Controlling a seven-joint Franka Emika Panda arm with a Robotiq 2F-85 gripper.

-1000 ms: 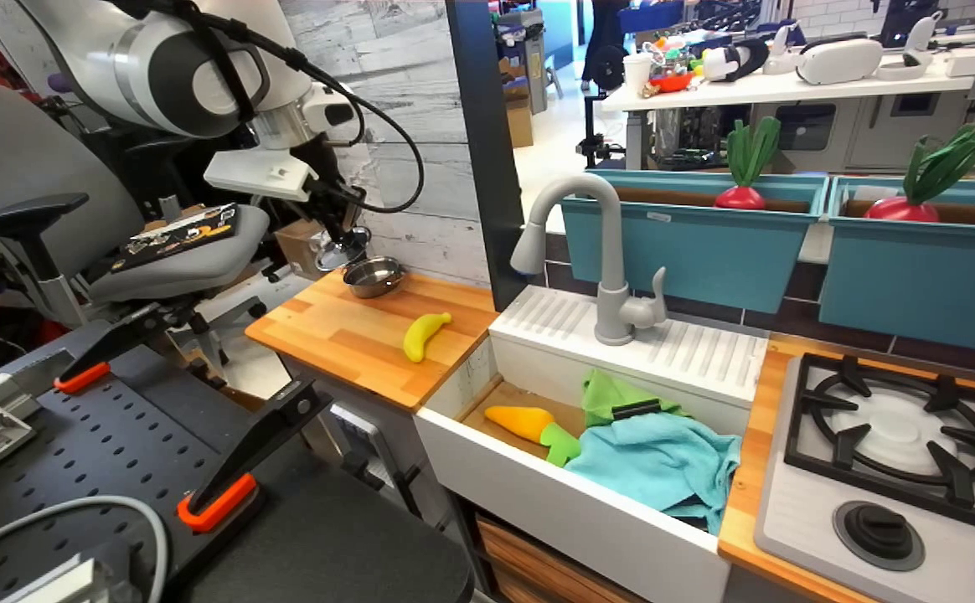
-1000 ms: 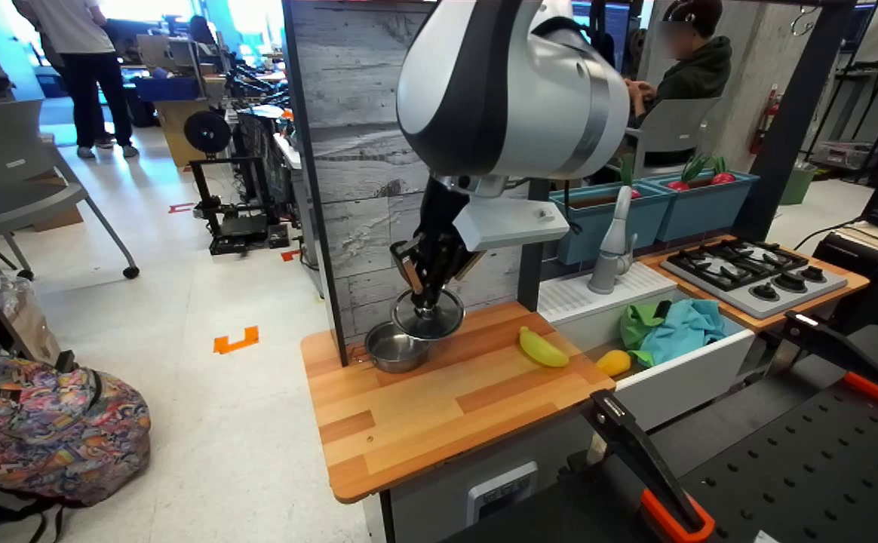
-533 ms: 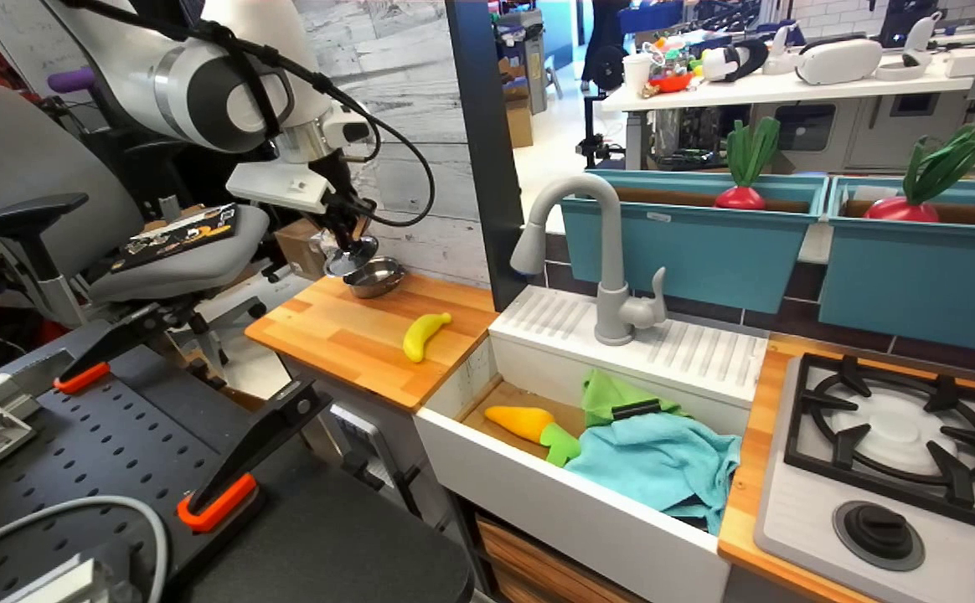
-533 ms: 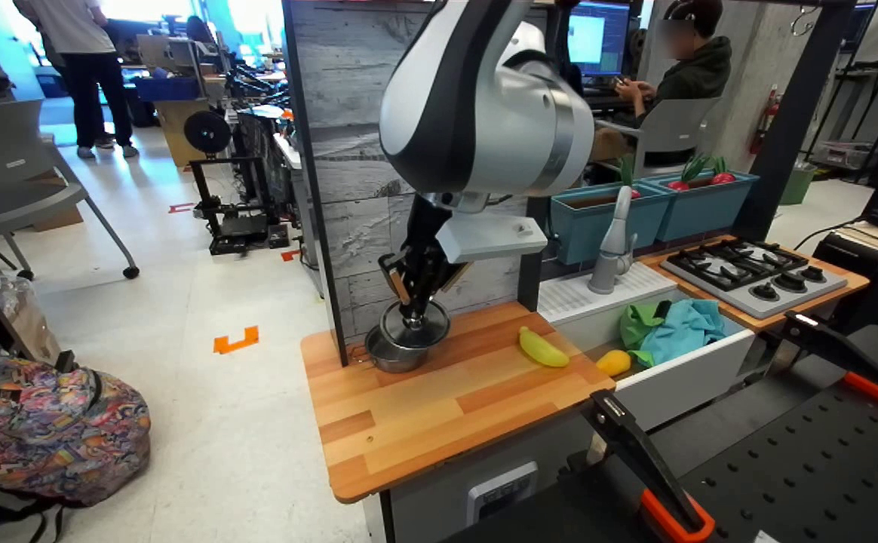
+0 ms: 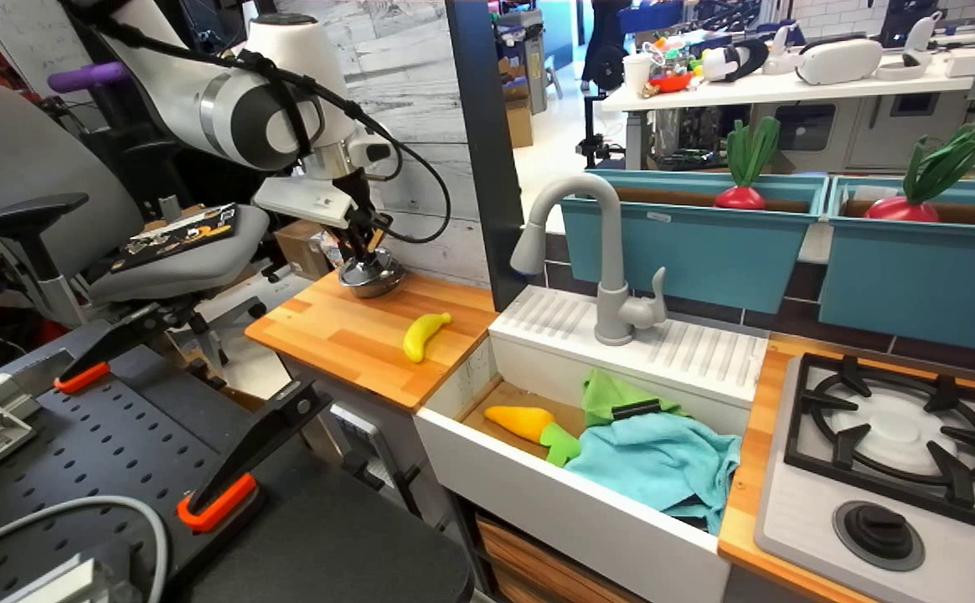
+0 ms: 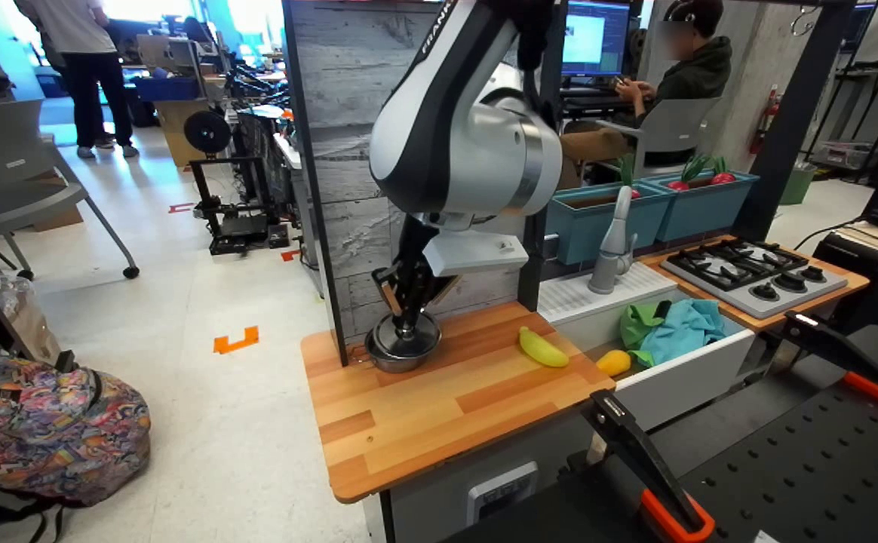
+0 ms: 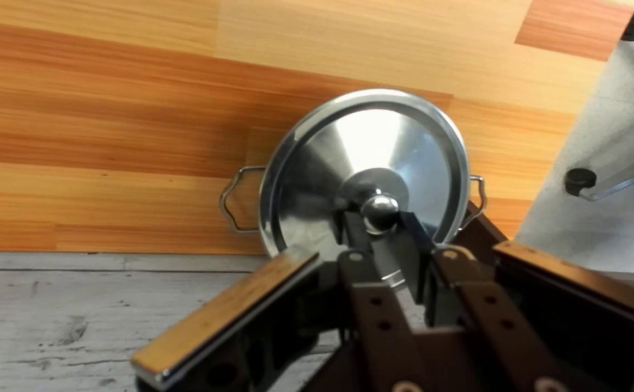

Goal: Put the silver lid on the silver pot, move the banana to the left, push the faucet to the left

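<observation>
Silver lid (image 7: 369,155), pinched by its knob (image 7: 379,207) between narrow-set jaws of the gripper (image 7: 378,218), over the silver pot (image 6: 401,365) (touching or just above, cannot tell), by the edge of the wooden tabletop (image 6: 439,411) along the plank panel (image 6: 352,253), near the corner away from the sink (image 5: 571,519). Well apart, near the sink-side edge: the banana (image 6: 542,349).

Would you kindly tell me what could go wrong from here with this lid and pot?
The silver lid looks tilted over the silver pot, so it might settle crooked. The gripper pinches only the lid's small round knob, so the lid could pivot or slip. The pot sits close to the grey plank wall, which the gripper might bump.
</observation>
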